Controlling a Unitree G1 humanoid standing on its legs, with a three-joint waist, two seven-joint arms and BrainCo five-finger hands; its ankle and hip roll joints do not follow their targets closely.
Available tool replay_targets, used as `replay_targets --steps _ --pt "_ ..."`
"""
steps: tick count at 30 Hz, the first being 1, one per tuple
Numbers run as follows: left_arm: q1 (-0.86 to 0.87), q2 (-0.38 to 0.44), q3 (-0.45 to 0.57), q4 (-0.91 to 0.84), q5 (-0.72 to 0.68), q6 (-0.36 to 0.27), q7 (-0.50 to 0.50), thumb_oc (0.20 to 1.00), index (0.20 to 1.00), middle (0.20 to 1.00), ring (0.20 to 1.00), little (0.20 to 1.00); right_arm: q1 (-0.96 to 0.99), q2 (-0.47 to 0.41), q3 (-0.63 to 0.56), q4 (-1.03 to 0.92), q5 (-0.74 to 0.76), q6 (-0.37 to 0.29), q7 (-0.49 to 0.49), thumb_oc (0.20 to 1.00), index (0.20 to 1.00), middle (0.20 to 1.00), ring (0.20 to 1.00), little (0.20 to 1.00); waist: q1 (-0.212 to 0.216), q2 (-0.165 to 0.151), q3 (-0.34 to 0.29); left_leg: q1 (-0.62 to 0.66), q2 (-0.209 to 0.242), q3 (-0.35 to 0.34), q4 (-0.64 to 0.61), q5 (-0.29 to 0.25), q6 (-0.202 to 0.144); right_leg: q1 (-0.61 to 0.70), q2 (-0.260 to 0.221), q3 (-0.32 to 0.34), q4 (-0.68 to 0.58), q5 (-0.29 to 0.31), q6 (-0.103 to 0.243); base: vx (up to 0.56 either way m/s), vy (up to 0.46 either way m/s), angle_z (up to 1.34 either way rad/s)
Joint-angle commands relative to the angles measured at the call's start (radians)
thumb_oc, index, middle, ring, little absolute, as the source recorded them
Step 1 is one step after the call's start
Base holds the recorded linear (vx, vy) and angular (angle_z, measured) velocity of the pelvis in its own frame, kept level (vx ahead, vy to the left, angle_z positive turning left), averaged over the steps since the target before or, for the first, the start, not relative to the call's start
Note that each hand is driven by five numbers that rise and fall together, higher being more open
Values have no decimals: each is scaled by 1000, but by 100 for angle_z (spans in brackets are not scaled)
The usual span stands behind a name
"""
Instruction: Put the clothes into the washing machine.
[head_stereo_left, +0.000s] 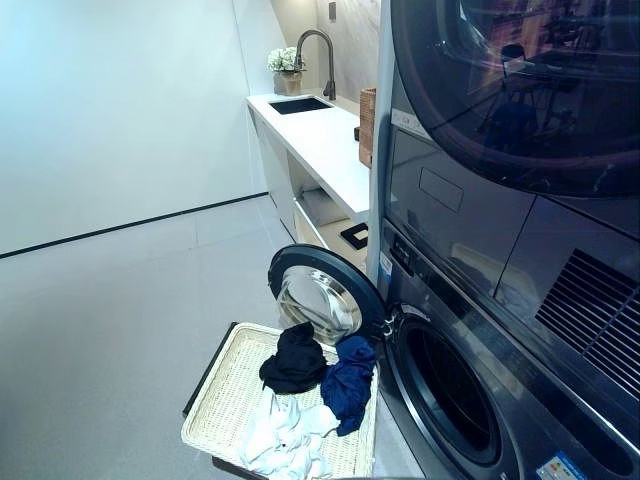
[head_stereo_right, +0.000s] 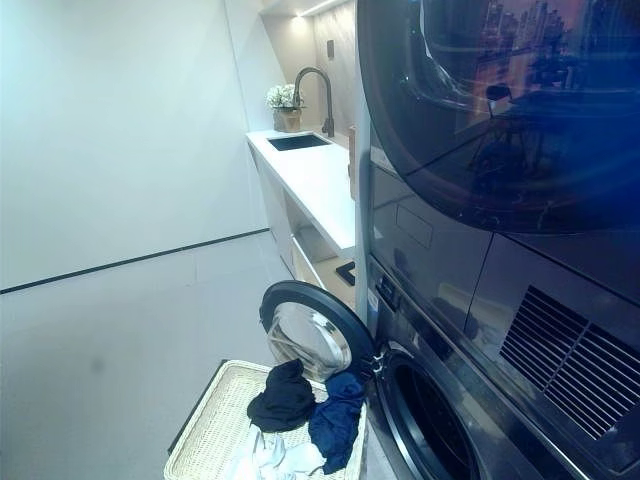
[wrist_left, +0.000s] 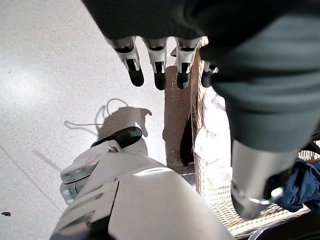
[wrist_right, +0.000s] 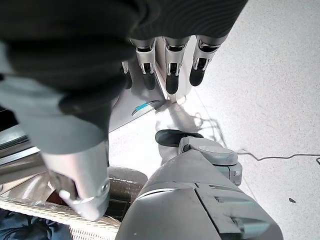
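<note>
Pale laundry-room floor runs to a stacked washing machine (head_stereo_left: 450, 390), its door (head_stereo_left: 318, 295) swung open. Clothes (head_stereo_left: 310, 385) sit heaped in the wicker basket (head_stereo_left: 225, 385) beside it. Left hand (wrist_left: 157, 65) and right hand (wrist_right: 170, 65) hang loose-fingered, empty. Trailing fabric could snag the open door.

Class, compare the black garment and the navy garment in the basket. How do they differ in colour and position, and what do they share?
The black garment is black; the navy garment is dark blue. The black garment sits bunched within the basket, while the navy garment lies just inside the basket's edge nearest the washer. The black garment lies farther from the washer's opening than the navy garment. Both are crumpled, rest by white clothes, and sit just below the open door.
</note>
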Motion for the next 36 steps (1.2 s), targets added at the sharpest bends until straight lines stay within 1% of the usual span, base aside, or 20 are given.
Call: replay_targets --steps 1,9,10,13,14,18,19,20,21,23,24,26,27,28,29,31,32,34,35,36 --pt "-104 1 19 38 -36 -19 22 1000 1000 1000 1000 1000 -99 10 9 65 18 -8 -2 1000 1000 1000 1000 1000 24 -41 55 15 -16 -36 7 -31 40 26 -65 -18 11 -14 38 35 -1 0" --pt "-111 10 24 20 -56 -25 33 1000 1000 1000 1000 1000 -114 -3 4 37 35 -7 -2 1000 1000 1000 1000 1000 28 -40 67 9 -15 -37 7 -28 40 22 -64 -19 11 -11 39 24 -1 0" --pt "-122 20 14 -13 -117 -68 66 1000 1000 1000 1000 1000 -135 -15 10 1 72 -27 -7 1000 1000 1000 1000 1000 32 -34 95 -25 -15 -45 7 -17 43 -11 -62 -17 11 -2 37 64 1 0" --pt "-169 27 2 -57 -190 -116 104 1000 1000 1000 1000 1000 -177 -23 25 -33 129 -61 -16 1000 1000 1000 1000 1000 34 -27 148 -80 -18 -59 7 -1 44 -67 -62 -17 17 11 32 -133 6 3" --pt "-209 33 -1 -92 -223 -139 127 1000 1000 1000 1000 1000 -213 -29 33 -56 161 -78 -25 1000 1000 1000 1000 1000 33 -22 190 -119 -25 -70 7 8 47 -107 -60 -16 20 22 29 -266 4 9" --pt "-297 45 -6 -155 -282 -196 202 1000 1000 1000 1000 1000 -311 -45 54 -85 195 -84 -38 1000 1000 1000 1000 1000 28 -18 266 -205 -42 -88 7 25 54 -196 -55 -8 25 48 26 -213 22 9" --pt "-304 47 -5 -161 -287 -205 211 1000 1000 1000 1000 1000 -319 -47 56 -87 196 -85 -39 1000 1000 1000 1000 1000 27 -18 272 -211 -44 -88 7 26 54 -203 -54 -7 25 49 26 -148 59 1" --pt "-345 63 -6 -203 -313 -245 262 1000 1000 1000 1000 1000 -358 -64 63 -95 206 -90 -39 1000 1000 1000 1000 1000 26 -17 306 -247 -54 -97 7 31 57 -240 -54 -4 29 57 26 -115 55 0" --pt "-362 69 -6 -222 -313 -254 286 1000 1000 1000 1000 1000 -372 -70 64 -97 210 -92 -38 1000 1000 1000 1000 1000 27 -16 319 -260 -58 -101 7 33 58 -254 -55 -4 33 59 27 -128 57 1" --pt "-392 83 -6 -248 -294 -276 332 1000 1000 1000 1000 1000 -394 -81 67 -98 219 -96 -36 1000 1000 1000 1000 1000 30 -17 338 -281 -64 -106 7 38 60 -277 -56 -6 42 62 28 -61 22 2" --pt "-420 93 -8 -264 -266 -298 385 1000 1000 1000 1000 1000 -417 -89 69 -98 233 -95 -36 1000 1000 1000 1000 1000 33 -19 357 -301 -67 -110 7 43 61 -301 -58 -7 54 64 30 -57 11 2" --pt "-451 106 -9 -285 -248 -298 427 1000 1000 1000 1000 1000 -438 -99 69 -98 244 -98 -34 1000 1000 1000 1000 1000 34 -21 376 -321 -69 -109 7 49 62 -329 -60 -9 69 66 33 -79 5 1" --pt "-488 120 -7 -302 -225 -305 475 1000 1000 1000 1000 1000 -466 -108 74 -99 261 -101 -34 1000 1000 1000 1000 1000 36 -25 399 -346 -69 -107 7 56 62 -362 -62 -10 85 68 35 -72 0 0" --pt "-488 120 -7 -302 -225 -305 475 1000 1000 1000 1000 1000 -466 -108 74 -99 261 -101 -34 1000 1000 1000 1000 1000 36 -25 399 -346 -69 -107 7 56 62 -362 -62 -10 85 68 35 -104 -11 -1" --pt "-533 137 -2 -329 -164 -308 548 1000 1000 1000 1000 1000 -499 -116 81 -104 275 -104 -34 1000 1000 1000 1000 1000 38 -31 426 -375 -68 -99 7 69 60 -403 -62 -12 106 70 37 -53 -10 -1" --pt "-561 150 -4 -346 -123 -307 603 1000 1000 1000 1000 1000 -517 -120 86 -111 277 -106 -34 1000 1000 1000 1000 1000 39 -35 443 -393 -68 -98 12 75 58 -427 -62 -11 120 72 38 -80 -29 -1" --pt "-603 174 -11 -363 -63 -310 673 1000 1000 1000 1000 1000 -534 -127 96 -124 296 -119 -32 1000 1000 1000 1000 1000 42 -44 471 -434 -73 -102 38 79 57 -466 -64 -13 143 74 38 -83 -40 -1" --pt "-612 180 -14 -364 -52 -313 688 1000 1000 1000 1000 1000 -538 -129 98 -128 301 -123 -31 1000 1000 1000 1000 1000 42 -46 477 -445 -75 -105 49 77 57 -477 -65 -13 150 74 38 -64 -38 -1" --pt "-638 196 -25 -373 38 -317 761 1000 1000 1000 1000 1000 -546 -133 106 -139 310 -138 -27 1000 1000 1000 1000 1000 41 -53 480 -494 -79 -110 80 73 57 -521 -68 -15 170 74 40 -57 -38 -3" --pt "-647 203 -33 -378 69 -317 783 1000 1000 1000 1000 1000 -549 -135 110 -144 314 -141 -26 1000 1000 1000 1000 1000 40 -54 480 -510 -80 -110 87 73 56 -536 -68 -16 174 75 41 -67 -37 -10"
